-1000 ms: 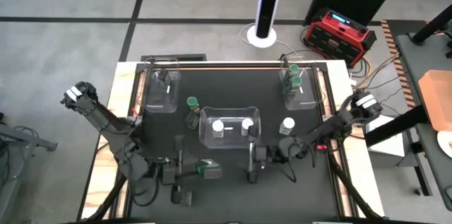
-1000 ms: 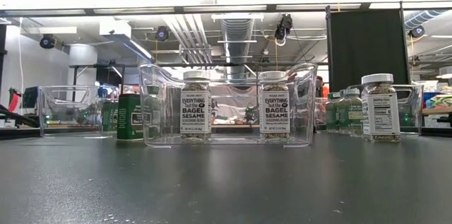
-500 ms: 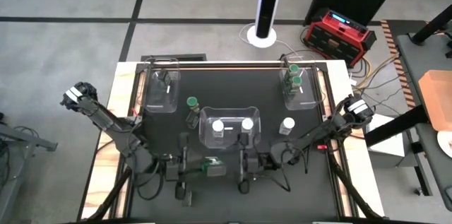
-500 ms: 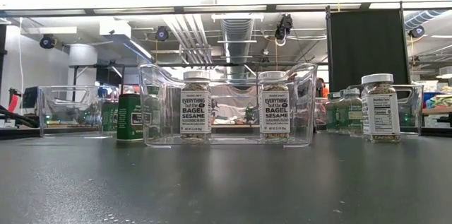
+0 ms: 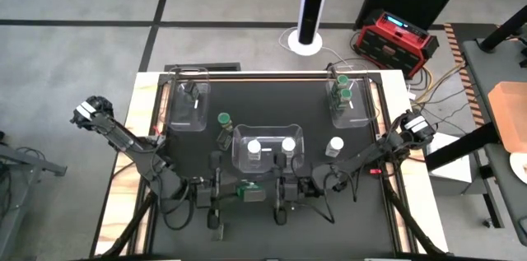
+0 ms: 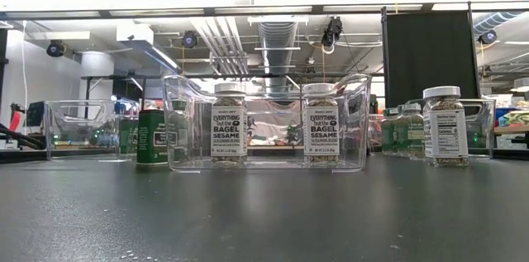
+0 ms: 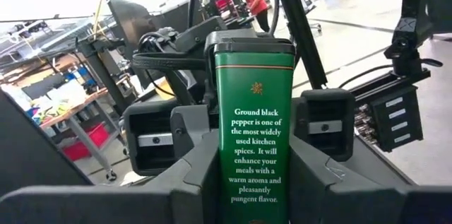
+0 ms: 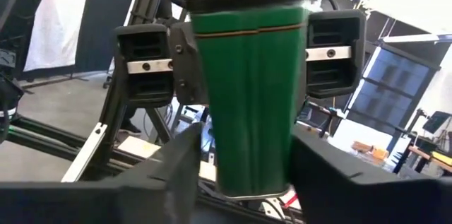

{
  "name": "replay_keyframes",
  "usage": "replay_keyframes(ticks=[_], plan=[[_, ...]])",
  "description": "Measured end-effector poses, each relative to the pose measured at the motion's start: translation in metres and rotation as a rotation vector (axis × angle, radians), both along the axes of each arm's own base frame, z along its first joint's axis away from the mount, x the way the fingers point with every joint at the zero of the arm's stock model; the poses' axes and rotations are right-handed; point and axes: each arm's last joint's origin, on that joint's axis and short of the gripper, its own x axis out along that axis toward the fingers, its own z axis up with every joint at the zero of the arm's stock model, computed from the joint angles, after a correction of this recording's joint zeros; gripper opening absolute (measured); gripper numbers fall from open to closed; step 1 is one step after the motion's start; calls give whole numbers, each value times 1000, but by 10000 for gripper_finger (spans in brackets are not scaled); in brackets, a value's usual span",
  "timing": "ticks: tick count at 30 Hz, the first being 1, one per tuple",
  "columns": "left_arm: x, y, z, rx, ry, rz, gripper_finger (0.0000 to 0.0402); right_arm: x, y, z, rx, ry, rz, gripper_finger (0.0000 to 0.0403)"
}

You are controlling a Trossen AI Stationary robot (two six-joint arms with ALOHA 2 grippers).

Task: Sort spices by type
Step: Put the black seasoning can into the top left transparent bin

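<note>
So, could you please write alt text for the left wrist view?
A green black pepper tin stands between the left gripper fingers. The right gripper faces it from behind, open around it.

- Left gripper (image 5: 235, 192) just in front of the middle bin (image 5: 268, 147), fingers clamped on the green pepper tin (image 7: 254, 128).
- Right gripper (image 5: 265, 190) facing it, fingers flanking the same tin.

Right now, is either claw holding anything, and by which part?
The left claw clamps the green rectangular pepper tin by its side faces, at the end away from its lid. The right claw faces it closely.
</note>
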Motion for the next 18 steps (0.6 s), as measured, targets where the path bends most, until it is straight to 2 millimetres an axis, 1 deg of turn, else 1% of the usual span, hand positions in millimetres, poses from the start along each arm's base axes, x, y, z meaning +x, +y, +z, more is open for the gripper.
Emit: replay_keyframes(ticks=[3,6,8,12,15,18], plan=[[0,0,0,-18,0,7,98,0,-1,0,-9,-1,-6,113],[0,2,0,-56,1,55,108,1,-2,0,-10,1,-12,111],[0,3,-2,-56,15,108,124,1,-2,-1,-16,11,-27,111],[-2,5,-5,-49,53,145,175,1,-3,-4,-26,61,-115,111],[-4,7,-10,-30,90,188,219,-2,-6,-7,-32,147,-206,111],[-6,10,-14,-11,124,273,256,-7,-11,-7,-6,243,-279,111]])
